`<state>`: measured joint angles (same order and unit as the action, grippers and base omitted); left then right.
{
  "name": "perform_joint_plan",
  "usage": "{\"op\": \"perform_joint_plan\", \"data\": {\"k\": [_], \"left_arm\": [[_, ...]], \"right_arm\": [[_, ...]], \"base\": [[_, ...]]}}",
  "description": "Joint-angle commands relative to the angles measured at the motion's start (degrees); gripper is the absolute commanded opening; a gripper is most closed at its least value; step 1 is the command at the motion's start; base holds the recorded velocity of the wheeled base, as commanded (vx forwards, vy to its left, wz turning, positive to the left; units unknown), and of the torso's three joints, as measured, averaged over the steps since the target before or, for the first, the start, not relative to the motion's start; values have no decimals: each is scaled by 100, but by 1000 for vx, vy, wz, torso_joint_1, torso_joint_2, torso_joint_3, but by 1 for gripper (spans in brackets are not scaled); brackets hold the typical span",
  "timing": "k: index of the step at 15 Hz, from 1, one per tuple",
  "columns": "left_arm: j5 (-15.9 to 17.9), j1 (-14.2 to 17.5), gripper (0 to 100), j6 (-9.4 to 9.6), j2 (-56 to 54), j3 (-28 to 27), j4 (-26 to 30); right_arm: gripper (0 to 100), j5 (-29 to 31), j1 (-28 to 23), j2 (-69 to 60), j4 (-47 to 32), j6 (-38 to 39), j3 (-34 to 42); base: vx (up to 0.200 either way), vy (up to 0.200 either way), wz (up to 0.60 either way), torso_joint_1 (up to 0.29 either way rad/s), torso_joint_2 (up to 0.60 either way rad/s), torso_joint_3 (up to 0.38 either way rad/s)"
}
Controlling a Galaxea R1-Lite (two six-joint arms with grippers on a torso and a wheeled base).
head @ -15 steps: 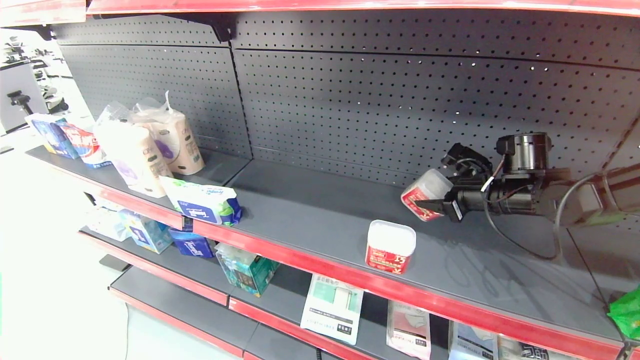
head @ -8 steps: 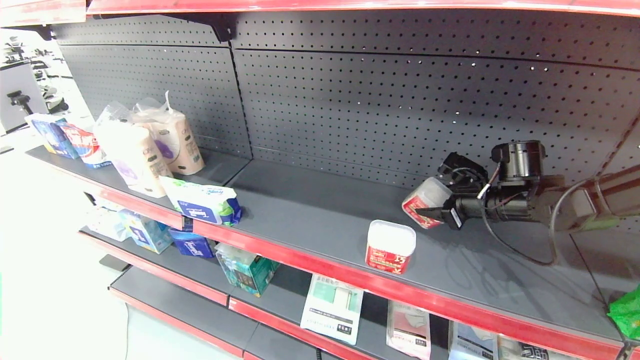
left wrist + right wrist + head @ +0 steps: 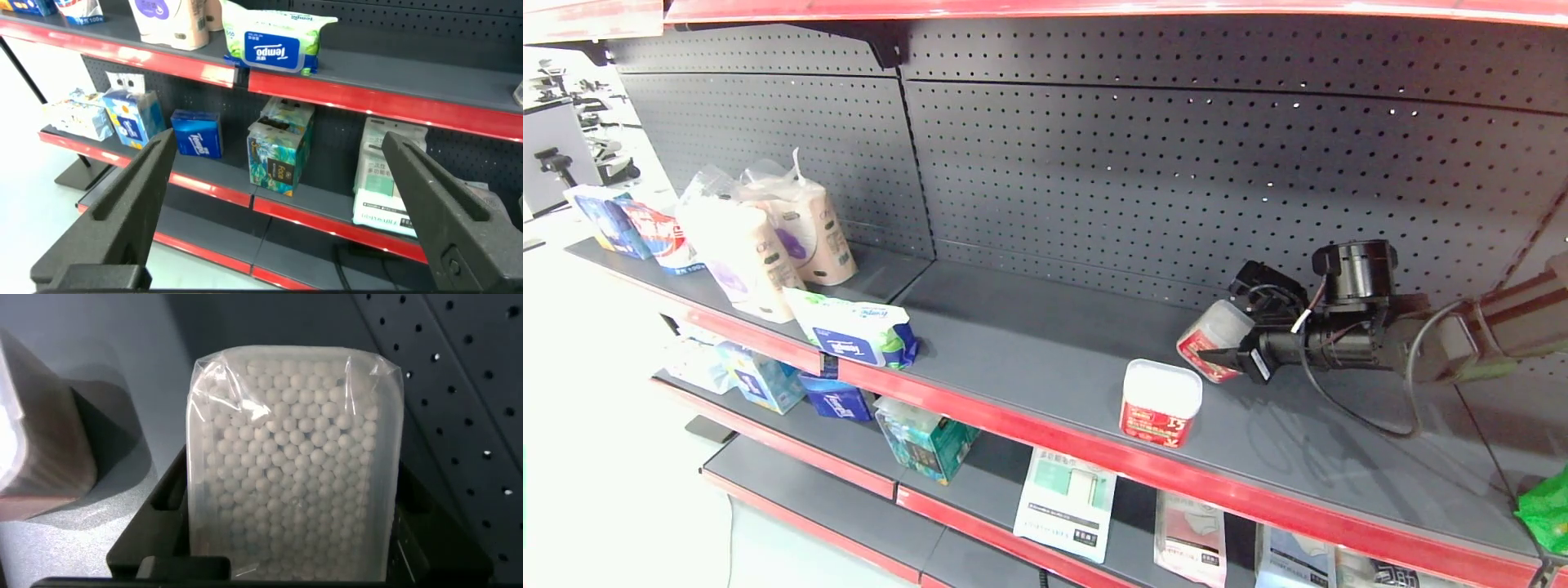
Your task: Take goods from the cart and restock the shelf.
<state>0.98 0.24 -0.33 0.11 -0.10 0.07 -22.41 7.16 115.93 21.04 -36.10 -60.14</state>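
My right gripper (image 3: 1232,349) is shut on a clear tub of white beads with a red label (image 3: 1213,329), held tilted just above the grey shelf (image 3: 1029,351), behind and to the right of a matching tub (image 3: 1160,402) that stands upright near the shelf's red front edge. In the right wrist view the held tub (image 3: 294,457) sits between my black fingers (image 3: 167,498), its bead-filled upper part facing the camera, with the standing tub (image 3: 37,441) beside it. My left gripper (image 3: 286,204) is open and holds nothing, lower down facing the lower shelves.
Toilet-paper packs (image 3: 768,237), a wipes pack (image 3: 858,331) and tissue packs (image 3: 629,224) stand on the shelf's left part. Lower shelves hold boxes (image 3: 923,441) and hanging packets (image 3: 1066,502). A pegboard wall (image 3: 1176,163) backs the shelf. Bare shelf lies between wipes and tubs.
My right gripper, with the tub, has sunk lower and shifted slightly left toward the shelf surface. The standing tub has not moved.
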Motion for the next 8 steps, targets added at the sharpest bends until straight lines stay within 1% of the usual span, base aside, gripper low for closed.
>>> {"op": "perform_joint_plan", "data": {"k": [1, 3, 4, 8], "left_arm": [[-1, -7, 100, -2, -2, 1, 1], [-1, -7, 100, -2, -2, 1, 1], [-1, -7, 100, -2, -2, 1, 1], [-1, 2, 100, -2, -2, 1, 1]], "right_arm": [[0, 8, 49, 17, 5, -3, 19], [0, 35, 93, 35, 5, -11, 19], [100, 61, 111, 35, 5, -20, 19], [100, 79, 198, 17, 5, -20, 19]], "base": [[0, 0, 0, 0, 0, 0], [0, 0, 0, 0, 0, 0], [0, 0, 0, 0, 0, 0], [0, 0, 0, 0, 0, 0]]}}
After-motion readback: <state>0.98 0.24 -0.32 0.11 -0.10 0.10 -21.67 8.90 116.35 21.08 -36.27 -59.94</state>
